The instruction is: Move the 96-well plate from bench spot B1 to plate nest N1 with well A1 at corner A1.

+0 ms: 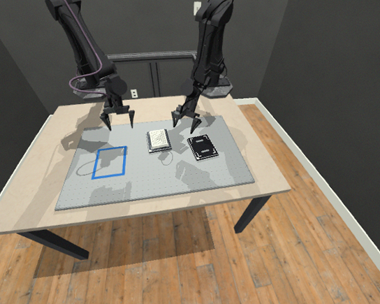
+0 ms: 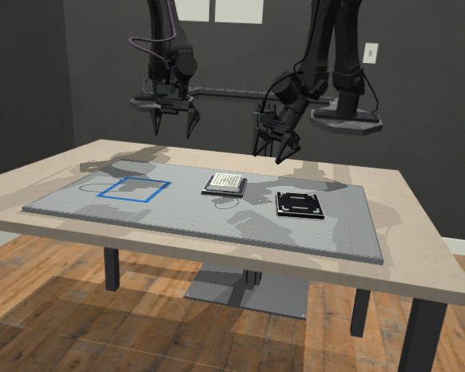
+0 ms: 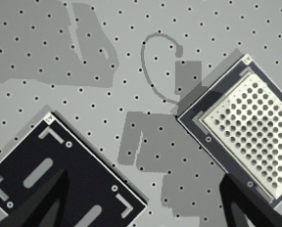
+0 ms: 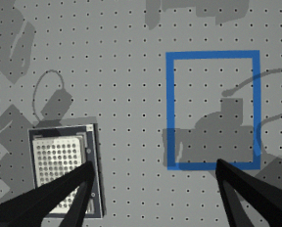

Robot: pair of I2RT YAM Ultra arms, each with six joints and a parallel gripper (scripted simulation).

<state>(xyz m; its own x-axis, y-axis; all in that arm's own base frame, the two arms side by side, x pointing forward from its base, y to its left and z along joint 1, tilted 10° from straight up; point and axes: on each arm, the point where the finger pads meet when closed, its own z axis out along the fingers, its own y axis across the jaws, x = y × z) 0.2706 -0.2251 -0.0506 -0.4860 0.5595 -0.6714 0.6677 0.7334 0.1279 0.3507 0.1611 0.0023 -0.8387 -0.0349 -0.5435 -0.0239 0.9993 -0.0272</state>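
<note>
The white 96-well plate sits in the middle dark nest, inside its corner locators, and looks flat. The nest's A1 mark shows at one corner; the plate's cut corner is too small to make out. My left gripper is open and empty, raised between the two nests on the arms' side. My right gripper is open and empty, raised between the plate and the blue outline.
A second black nest stands empty on the left arm's side. A blue rectangle outline marks the bench spot on the right arm's side, with nothing standing in it. Both nests stand on a grey perforated board.
</note>
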